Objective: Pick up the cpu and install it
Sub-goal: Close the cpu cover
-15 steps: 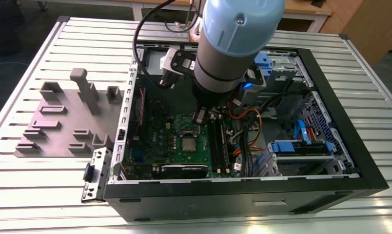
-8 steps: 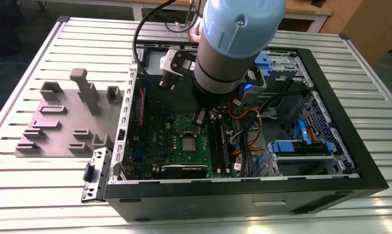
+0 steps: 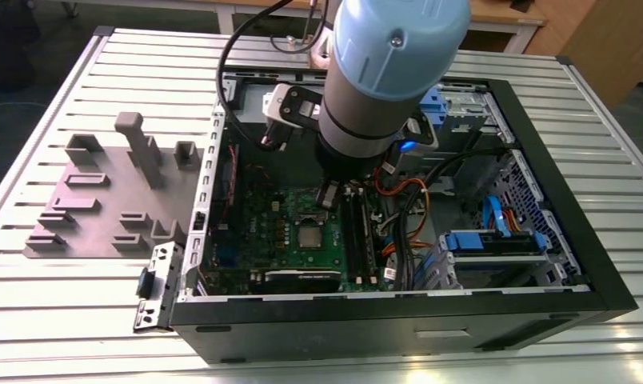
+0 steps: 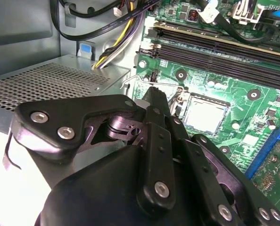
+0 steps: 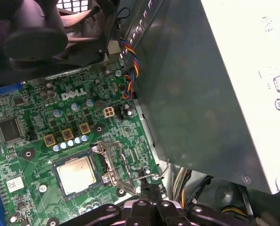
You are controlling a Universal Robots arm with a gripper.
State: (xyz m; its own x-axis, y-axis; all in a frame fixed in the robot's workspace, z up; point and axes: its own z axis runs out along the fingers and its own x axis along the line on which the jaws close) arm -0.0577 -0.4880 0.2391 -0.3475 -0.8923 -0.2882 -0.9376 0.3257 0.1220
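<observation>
The cpu [image 3: 312, 235], a small silvery square, lies flat in the socket of the green board [image 3: 260, 214] inside the open computer case [image 3: 577, 264]. It shows in both wrist views [image 4: 203, 112] [image 5: 76, 169], with its top uncovered and the socket's metal frame [image 5: 112, 160] beside it. My gripper [image 3: 327, 196] hangs just past that frame, a short way from the chip. Its black fingers [image 4: 154, 94] are pressed together, and the tip [image 5: 149, 189] is at the end of the thin wire lever [image 5: 158, 177]. Nothing shows between the fingers.
A big grey box with a white label [image 5: 234, 70] stands close beside the gripper. Memory slots [image 4: 215, 52] and bundled cables [image 3: 407, 216] border the socket. Blue drive brackets [image 3: 493, 242] sit at the exterior view's right. A grey fixture plate [image 3: 97, 200] lies outside the case.
</observation>
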